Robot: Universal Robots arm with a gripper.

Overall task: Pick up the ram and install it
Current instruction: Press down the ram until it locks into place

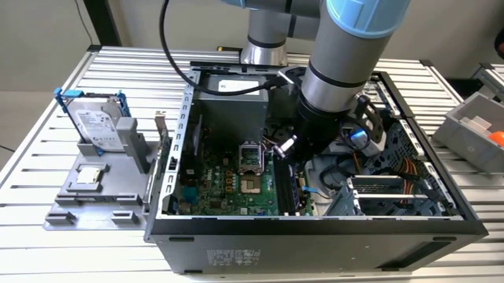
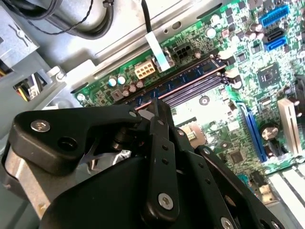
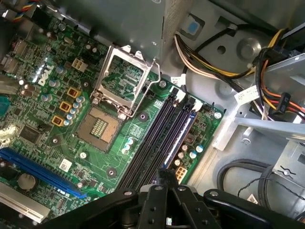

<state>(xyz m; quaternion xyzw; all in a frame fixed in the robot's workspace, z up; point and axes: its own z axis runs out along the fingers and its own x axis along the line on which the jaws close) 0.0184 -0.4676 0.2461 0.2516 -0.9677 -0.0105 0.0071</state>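
Broadly, working on a slatted metal surface (image 1: 47, 247), inside an open computer case (image 1: 315, 242) lying on its side. Reaching down into it from the far side with the arm (image 1: 346, 65), over the motherboard (image 1: 216, 183) on the case floor. Well apart from the silver hard drive (image 1: 98, 124) standing in a grey holder outside the case, toward the exterior view's left.

Poised with the end effector (image 3: 166, 183) directly above the bank of memory slots (image 3: 152, 143), just beside the empty processor socket (image 3: 121, 78) on the side toward the exterior view's right. Closed or nearly so, but cannot tell whether holding anything.

Judging from both wrist views, looking at the ram (image 2: 190, 76) already lying along one of those slots: a thin blue-green stick, edge up, long axis parallel to the slot rails, running near to far in the exterior view. Meeting the end effector near the middle of the stick and stretching straight away from it both ways toward the slot's two latches. So no sideways offset to speak of: lined up along the same axis, directly below. Cannot tell whether fully seated or merely resting in the slot.

Leaving untouched the small square processor chip (image 1: 89, 175) on the grey holder, near the hard drive.
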